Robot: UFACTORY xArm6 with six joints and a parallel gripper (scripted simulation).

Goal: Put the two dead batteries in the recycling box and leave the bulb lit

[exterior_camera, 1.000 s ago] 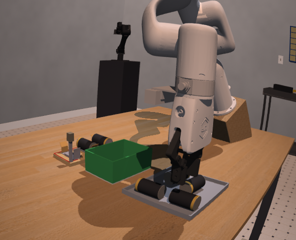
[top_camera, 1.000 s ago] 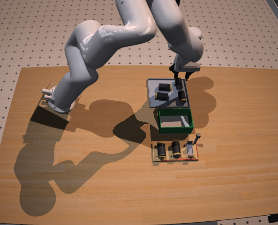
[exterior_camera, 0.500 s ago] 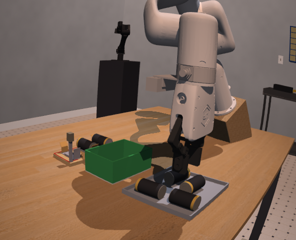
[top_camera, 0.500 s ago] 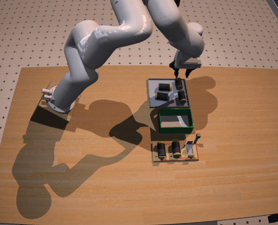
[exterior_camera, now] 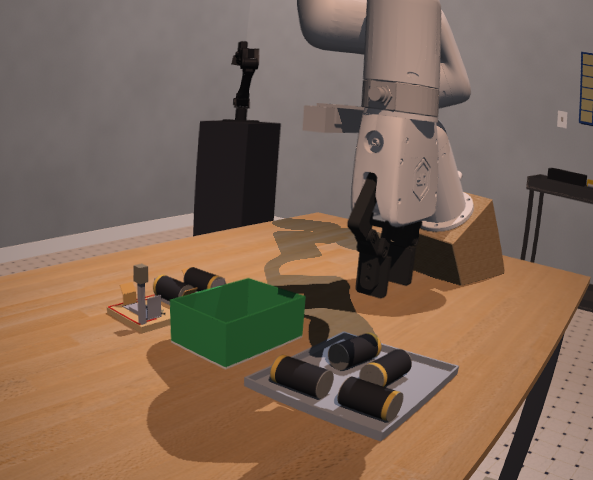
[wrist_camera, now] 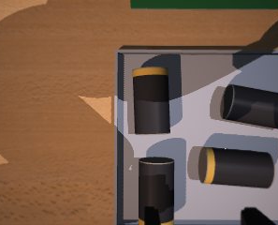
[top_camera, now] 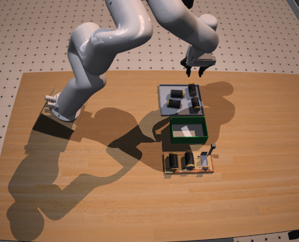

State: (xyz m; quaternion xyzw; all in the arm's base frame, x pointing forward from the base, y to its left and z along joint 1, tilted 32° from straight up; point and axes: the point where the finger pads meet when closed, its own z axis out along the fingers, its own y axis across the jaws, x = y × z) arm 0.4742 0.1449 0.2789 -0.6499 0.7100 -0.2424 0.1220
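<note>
My gripper (top_camera: 194,75) (exterior_camera: 386,289) (wrist_camera: 204,217) is partly open and empty, above the table beyond the tray's outer edge. Four black batteries with gold bands lie in the grey tray (top_camera: 160,100) (exterior_camera: 415,408): outer right (top_camera: 192,89) (exterior_camera: 369,397) (wrist_camera: 156,189), inner right (top_camera: 195,103) (exterior_camera: 301,376) (wrist_camera: 151,103), outer left (top_camera: 177,93) (wrist_camera: 241,168), inner left (top_camera: 174,103) (wrist_camera: 256,107). The green box (top_camera: 189,140) (exterior_camera: 265,325) stands upright; no battery shows inside. Two batteries (top_camera: 173,160) (top_camera: 189,159) lie in the holder board's left and middle bays; the right bay (top_camera: 204,161) is empty.
A post with a small dull block (top_camera: 213,145) (exterior_camera: 140,273) stands at the board's right corner; no glow shows on it. The box stands between the tray and the board. The arm's base (top_camera: 66,112) is at the table's left in the top view.
</note>
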